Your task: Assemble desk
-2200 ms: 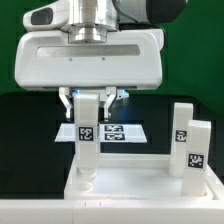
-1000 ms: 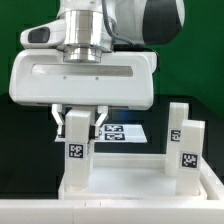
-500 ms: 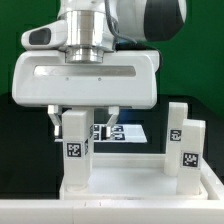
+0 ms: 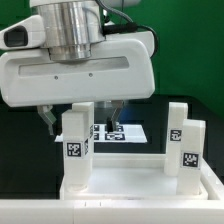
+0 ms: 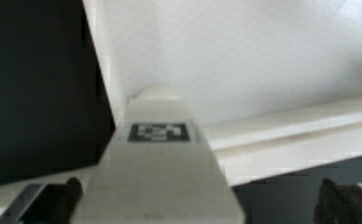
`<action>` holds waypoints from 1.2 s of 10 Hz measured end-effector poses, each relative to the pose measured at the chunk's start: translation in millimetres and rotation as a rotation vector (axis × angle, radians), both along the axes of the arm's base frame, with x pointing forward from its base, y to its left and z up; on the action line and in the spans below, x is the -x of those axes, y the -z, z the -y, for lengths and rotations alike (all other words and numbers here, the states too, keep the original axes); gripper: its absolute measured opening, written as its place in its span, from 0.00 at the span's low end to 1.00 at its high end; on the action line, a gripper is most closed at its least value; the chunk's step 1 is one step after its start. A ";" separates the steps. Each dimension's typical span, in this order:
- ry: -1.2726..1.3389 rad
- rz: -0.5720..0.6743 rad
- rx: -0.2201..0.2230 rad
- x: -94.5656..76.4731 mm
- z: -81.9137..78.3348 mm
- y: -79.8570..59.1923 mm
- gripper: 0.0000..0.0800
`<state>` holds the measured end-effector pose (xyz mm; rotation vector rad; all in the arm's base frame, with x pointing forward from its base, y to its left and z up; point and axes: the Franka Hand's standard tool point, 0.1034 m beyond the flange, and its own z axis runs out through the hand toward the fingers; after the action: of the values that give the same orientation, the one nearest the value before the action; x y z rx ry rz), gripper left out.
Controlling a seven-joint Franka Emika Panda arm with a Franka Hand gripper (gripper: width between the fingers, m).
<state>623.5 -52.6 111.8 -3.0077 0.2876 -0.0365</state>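
The arm's big white wrist housing (image 4: 78, 72) fills the upper half of the exterior view, hanging over the desk top (image 4: 135, 180). The top is a white rimmed tray lying on the dark worktop (image 4: 190, 80), close to the camera. Behind it, flat on the worktop, lies the marker board (image 4: 125, 132).

Three legs stand upright on the tray. One leg (image 4: 77, 148) is at the corner on the exterior view's left, its tag facing the camera, right below the housing. The other two stand at the exterior view's right: the near leg (image 4: 191, 148) and, just behind it, the far leg (image 4: 177, 125).

The gripper (image 4: 80, 118) has its jaws spread wide, one dark fingertip (image 4: 47, 119) on each side of the leg on the exterior view's left; they do not pinch it. The wrist view shows that leg (image 5: 160, 160) between the two fingers, with a gap on either side.
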 end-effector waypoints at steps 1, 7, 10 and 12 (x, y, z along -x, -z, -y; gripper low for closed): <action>0.006 0.040 0.018 -3.1 -0.7 2.7 0.81; 0.257 0.009 0.000 -1.9 -1.4 4.6 0.36; 0.802 -0.055 -0.062 -2.8 -0.3 7.2 0.36; 1.159 -0.107 -0.123 -5.3 -3.0 7.8 0.36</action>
<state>628.8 -49.7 104.0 -2.2917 1.8559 0.0387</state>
